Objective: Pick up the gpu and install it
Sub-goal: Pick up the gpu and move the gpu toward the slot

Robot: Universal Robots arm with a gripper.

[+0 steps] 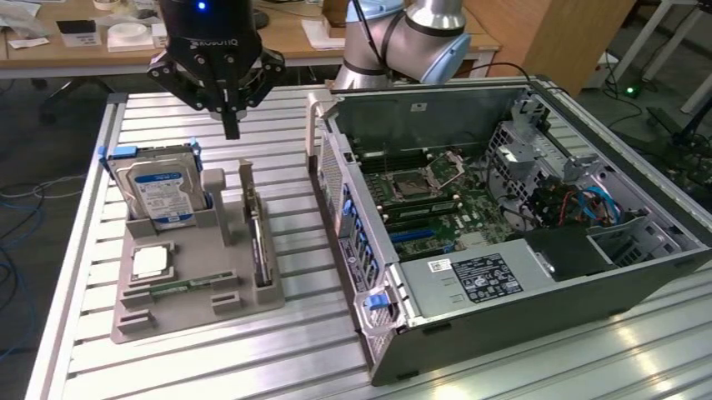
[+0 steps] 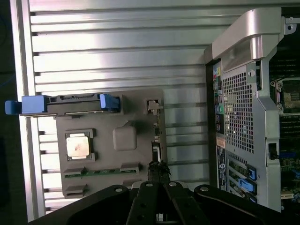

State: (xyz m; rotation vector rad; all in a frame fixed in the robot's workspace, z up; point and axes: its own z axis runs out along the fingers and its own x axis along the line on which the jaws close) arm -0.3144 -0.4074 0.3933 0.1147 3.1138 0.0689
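Observation:
The gpu (image 1: 259,246) stands on its edge in the slot along the grey holder tray (image 1: 189,310), on the side nearest the computer case; I see it as a thin dark strip. From the wrist view the gpu (image 2: 157,140) appears edge-on, with its metal bracket end toward the tray's far post. My gripper (image 1: 230,127) hangs high above the gpu side of the tray, fingers shut to a point with nothing between them. In the wrist view the gripper (image 2: 158,171) lines up over the card's near end, well above it.
An upright hard drive (image 1: 162,192) with blue rails and a square silver processor (image 1: 150,261) share the tray. The open computer case (image 1: 501,208) lies on the exterior view's right, motherboard exposed. The slatted metal table (image 1: 278,358) has an edge at the exterior view's left.

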